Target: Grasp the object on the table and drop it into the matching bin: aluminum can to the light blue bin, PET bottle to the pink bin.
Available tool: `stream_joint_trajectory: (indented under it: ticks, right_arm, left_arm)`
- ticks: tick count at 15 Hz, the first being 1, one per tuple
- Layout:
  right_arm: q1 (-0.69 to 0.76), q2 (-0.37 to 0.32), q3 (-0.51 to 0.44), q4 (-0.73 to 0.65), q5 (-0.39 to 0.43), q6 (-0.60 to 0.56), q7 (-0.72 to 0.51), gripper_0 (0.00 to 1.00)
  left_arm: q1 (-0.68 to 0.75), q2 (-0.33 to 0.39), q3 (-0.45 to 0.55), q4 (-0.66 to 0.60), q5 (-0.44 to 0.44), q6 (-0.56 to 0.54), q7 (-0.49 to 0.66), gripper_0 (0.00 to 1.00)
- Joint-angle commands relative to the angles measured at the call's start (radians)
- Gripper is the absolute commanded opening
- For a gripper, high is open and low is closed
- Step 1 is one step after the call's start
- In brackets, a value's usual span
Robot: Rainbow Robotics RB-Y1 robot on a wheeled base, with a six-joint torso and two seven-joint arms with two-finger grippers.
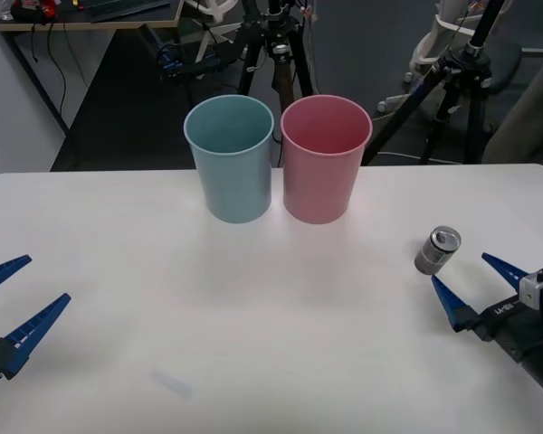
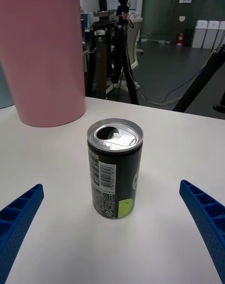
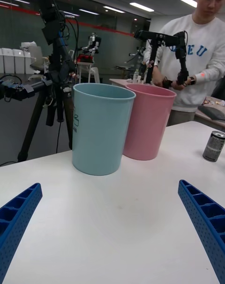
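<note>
Looking down from the front, the can (image 1: 437, 250) stands upright at the right of the table (image 1: 253, 344), just ahead of the right gripper (image 1: 471, 282), whose fingers are spread wide, ready to straddle it. The left gripper (image 1: 14, 294) idles at lower left, fingers wide too. The blue bin (image 1: 229, 158) and pink bin (image 1: 325, 158) touch at upper centre. In the right wrist view, the can (image 2: 115, 167) sits centred between the fingers (image 2: 18, 218).
</note>
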Motion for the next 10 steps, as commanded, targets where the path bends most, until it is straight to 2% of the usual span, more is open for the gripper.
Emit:
stream_joint_trajectory:
  ticks: [1,10]
  right_arm:
    - [-0.025,0.000,0.036,0.019,0.002,0.028,0.009,1.00]
    - [-0.082,0.000,0.077,0.019,0.026,0.142,0.020,1.00]
  left_arm:
    - [0.000,0.000,0.000,0.000,0.000,0.000,0.000,1.00]
    - [0.000,0.000,0.000,0.000,0.000,0.000,0.000,1.00]
